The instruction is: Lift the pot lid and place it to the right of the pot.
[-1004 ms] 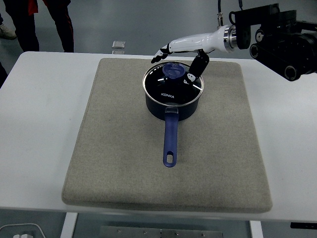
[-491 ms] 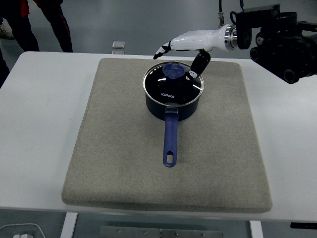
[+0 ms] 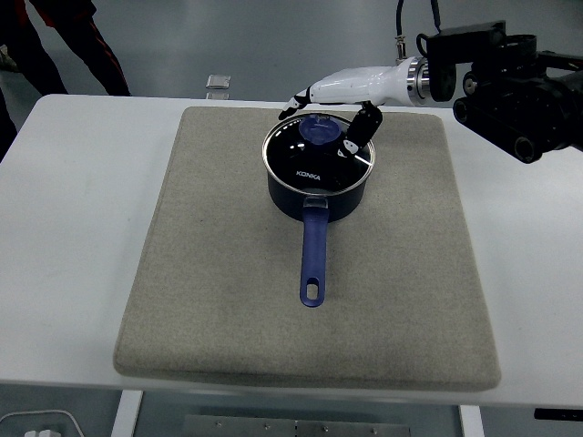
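Note:
A dark blue pot (image 3: 318,188) stands on the grey mat (image 3: 219,273), its long blue handle (image 3: 313,255) pointing toward me. The glass lid (image 3: 305,157) lies closed on the pot, with a blue knob (image 3: 319,130) at its middle. My right hand (image 3: 335,102) reaches in from the right and hovers just above and behind the knob. Its white fingers (image 3: 305,95) stretch out to the left and its black thumb (image 3: 361,132) hangs down over the lid's right side. It holds nothing. My left hand is out of view.
The mat covers most of the white table (image 3: 73,200). A small clear object (image 3: 218,86) lies at the table's far edge. A person's legs (image 3: 55,45) show at the top left, beyond the table. My right arm's black body (image 3: 510,86) hangs over the mat's far right corner.
My right hand has barely moved over the far side of the lid. The person at the top left has shifted. Pot and lid have not moved.

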Motion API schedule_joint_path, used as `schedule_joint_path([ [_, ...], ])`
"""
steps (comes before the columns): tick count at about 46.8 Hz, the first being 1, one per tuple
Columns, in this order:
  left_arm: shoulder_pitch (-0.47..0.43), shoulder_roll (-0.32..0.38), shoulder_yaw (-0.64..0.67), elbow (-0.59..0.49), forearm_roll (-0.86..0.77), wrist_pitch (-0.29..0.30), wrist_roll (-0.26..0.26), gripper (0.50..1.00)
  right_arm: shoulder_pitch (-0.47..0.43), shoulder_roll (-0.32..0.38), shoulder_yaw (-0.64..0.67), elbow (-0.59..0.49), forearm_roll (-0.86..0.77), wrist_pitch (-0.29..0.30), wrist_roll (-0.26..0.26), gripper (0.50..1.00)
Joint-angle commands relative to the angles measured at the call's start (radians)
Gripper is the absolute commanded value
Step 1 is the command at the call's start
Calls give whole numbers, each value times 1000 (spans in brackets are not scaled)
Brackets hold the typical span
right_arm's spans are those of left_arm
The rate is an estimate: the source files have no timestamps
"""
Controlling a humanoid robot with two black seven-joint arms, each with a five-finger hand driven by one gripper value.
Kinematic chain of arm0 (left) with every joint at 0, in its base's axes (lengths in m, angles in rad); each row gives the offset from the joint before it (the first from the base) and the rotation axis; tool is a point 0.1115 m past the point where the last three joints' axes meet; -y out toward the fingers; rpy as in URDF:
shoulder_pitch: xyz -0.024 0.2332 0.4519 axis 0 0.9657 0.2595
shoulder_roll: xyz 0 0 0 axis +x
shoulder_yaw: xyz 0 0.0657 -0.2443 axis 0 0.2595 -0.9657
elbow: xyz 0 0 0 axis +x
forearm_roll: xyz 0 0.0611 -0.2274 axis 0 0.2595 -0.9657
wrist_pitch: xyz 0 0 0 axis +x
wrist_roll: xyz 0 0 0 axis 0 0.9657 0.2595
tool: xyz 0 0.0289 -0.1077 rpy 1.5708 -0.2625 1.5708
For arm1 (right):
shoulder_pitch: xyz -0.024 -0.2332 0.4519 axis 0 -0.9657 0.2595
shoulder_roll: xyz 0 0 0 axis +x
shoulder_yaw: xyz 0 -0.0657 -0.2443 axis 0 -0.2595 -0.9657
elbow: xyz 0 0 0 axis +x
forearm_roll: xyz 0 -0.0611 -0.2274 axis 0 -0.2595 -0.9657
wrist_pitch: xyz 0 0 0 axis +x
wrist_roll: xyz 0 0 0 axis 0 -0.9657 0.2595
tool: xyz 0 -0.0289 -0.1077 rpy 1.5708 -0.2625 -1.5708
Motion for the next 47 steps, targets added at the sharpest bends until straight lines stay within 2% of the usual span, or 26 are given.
schedule_joint_path([
  [1, 0, 0, 0, 0, 0, 0, 1, 1000, -3, 0, -1, 0, -6, 0, 0, 909],
  [16, 0, 0, 0, 0, 0, 0, 0, 1000, 0, -3, 1, -20, -21, -3, 0, 905],
  [24, 0, 0, 0, 0, 0, 0, 0, 1000, 2, -1, -1, -31, -21, -26, 0, 905],
  [47, 0, 0, 0, 0, 0, 0, 0, 1000, -4, 8, -1, -31, -20, -26, 0, 903],
])
